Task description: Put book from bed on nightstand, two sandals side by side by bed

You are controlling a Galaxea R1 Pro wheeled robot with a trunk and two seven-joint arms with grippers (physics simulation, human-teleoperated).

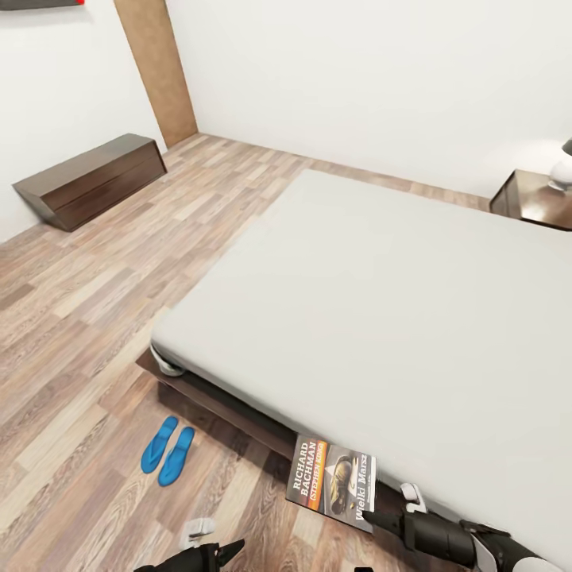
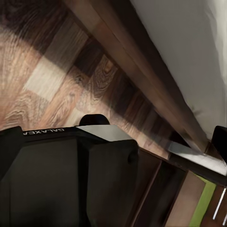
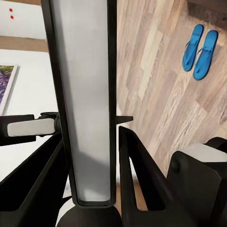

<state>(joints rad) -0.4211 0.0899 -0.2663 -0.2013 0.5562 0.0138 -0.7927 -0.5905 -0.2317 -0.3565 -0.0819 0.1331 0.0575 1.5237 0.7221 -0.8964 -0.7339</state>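
Book [image 1: 332,477]: one, gripped by the right gripper [image 1: 393,508] at its near-right corner, held off the bed's [image 1: 381,318] near edge. From the right wrist its page edge [image 3: 84,104] sits clamped between both fingers. Two sandals [image 1: 168,450] lie side by side on open floor [image 1: 95,318] left of the bed. Left gripper [image 1: 208,548] hangs low; its opening I cannot tell. One nightstand [image 1: 531,199] stands far right.

A long dark brown dresser [image 1: 91,180] with slanted sides sits on the wood floor [image 1: 95,318] by the white wall [image 1: 349,71]. A white lamp [image 1: 562,169] stands far across the room.
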